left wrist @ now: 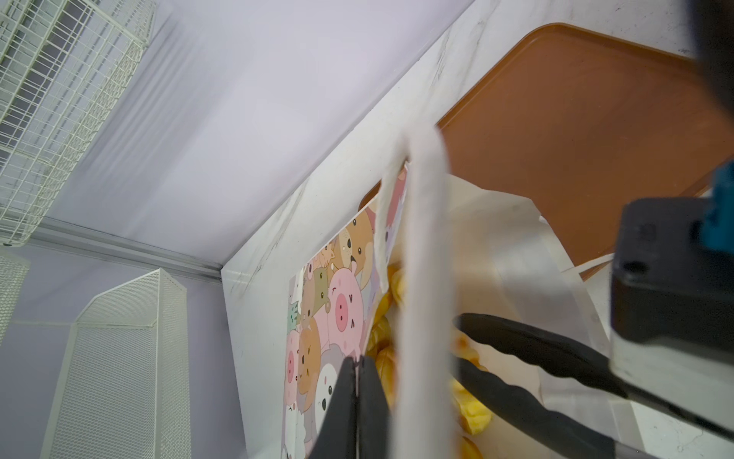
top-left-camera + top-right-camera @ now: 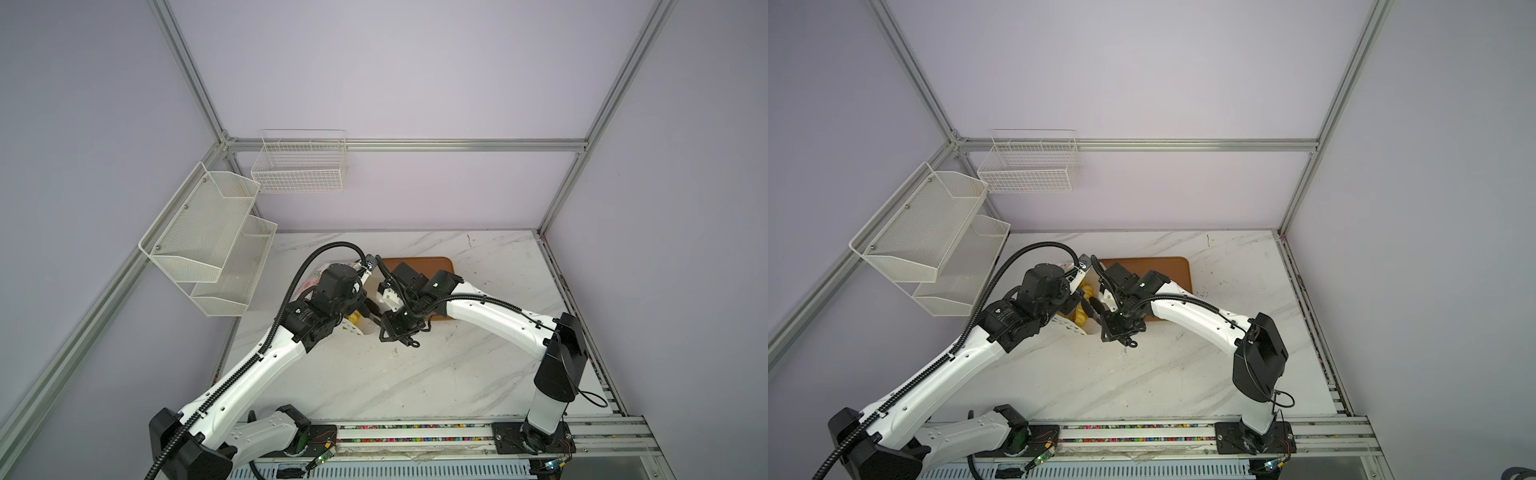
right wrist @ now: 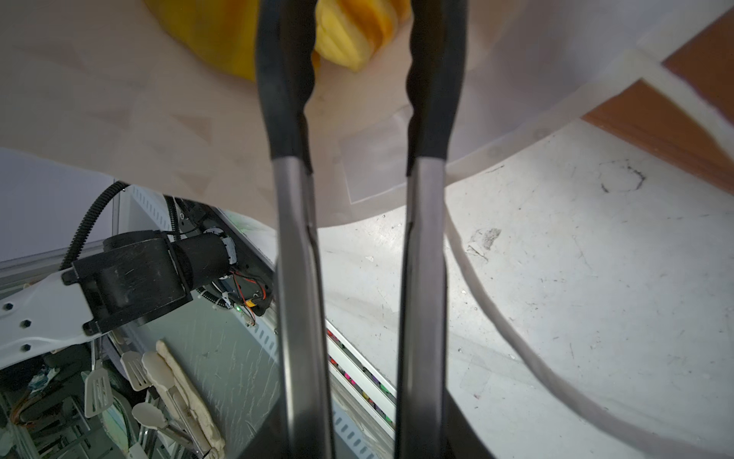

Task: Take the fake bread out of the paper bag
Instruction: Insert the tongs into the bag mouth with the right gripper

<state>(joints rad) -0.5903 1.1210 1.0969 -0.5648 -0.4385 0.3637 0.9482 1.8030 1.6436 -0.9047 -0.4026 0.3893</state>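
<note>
- On my far left, a two-tier mesh basket (image 2: 208,245) and a wire basket (image 2: 299,166) hang on the walls, well away from the work.
- My left end effector (image 1: 357,397) has its jaws pressed together on the top edge of the paper bag (image 1: 337,310), pinching the cartoon-printed wall and holding the mouth open.
- The paper bag sits on the desk (image 2: 415,374) between the two arms, at the left end of the tray (image 2: 419,266). One white cord handle (image 1: 425,278) crosses blurred in front of the left wrist camera.
- The fake bread (image 1: 472,413) is inside the bag. I see several yellow pieces piled at the bottom, also visible from above (image 2: 1086,291).
- My right end effector (image 3: 361,24) reaches into the bag's mouth with its long jaws apart. A ridged yellow roll (image 3: 349,35) shows between the tips, but I cannot tell whether they touch it.
- The orange-brown tray lies flat on the desk under the right arm, and its visible part is bare.
</note>
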